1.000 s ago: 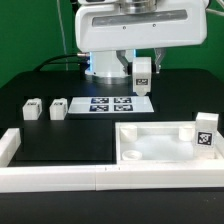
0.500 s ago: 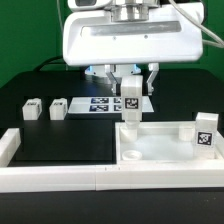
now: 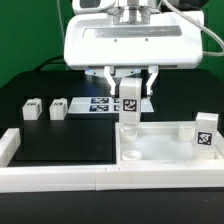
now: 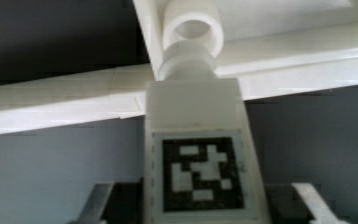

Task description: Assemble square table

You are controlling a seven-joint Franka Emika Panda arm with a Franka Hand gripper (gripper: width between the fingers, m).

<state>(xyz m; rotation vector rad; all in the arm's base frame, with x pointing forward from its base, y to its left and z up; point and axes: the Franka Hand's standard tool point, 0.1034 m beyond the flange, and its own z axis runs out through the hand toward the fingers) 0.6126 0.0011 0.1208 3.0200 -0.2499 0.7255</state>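
Exterior view | vs a second ago: claw (image 3: 129, 90) has come forward and down, held leg (image 3: 130, 112) now upright above square slab's (image 3: 165, 152) near corner, that view's left | count: 4 legs, 1 slab; loose leg (image 3: 32, 110) and second loose leg (image 3: 58, 107) on tabletop (image 3: 70, 140), standing leg (image 3: 207, 133) on slab | claw: part-open, clamped on held leg.

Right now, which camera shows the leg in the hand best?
The wrist view: the leg fills the picture, and its tag is large. The exterior view shows the leg small, but upright in the hand, above a corner of the slab.
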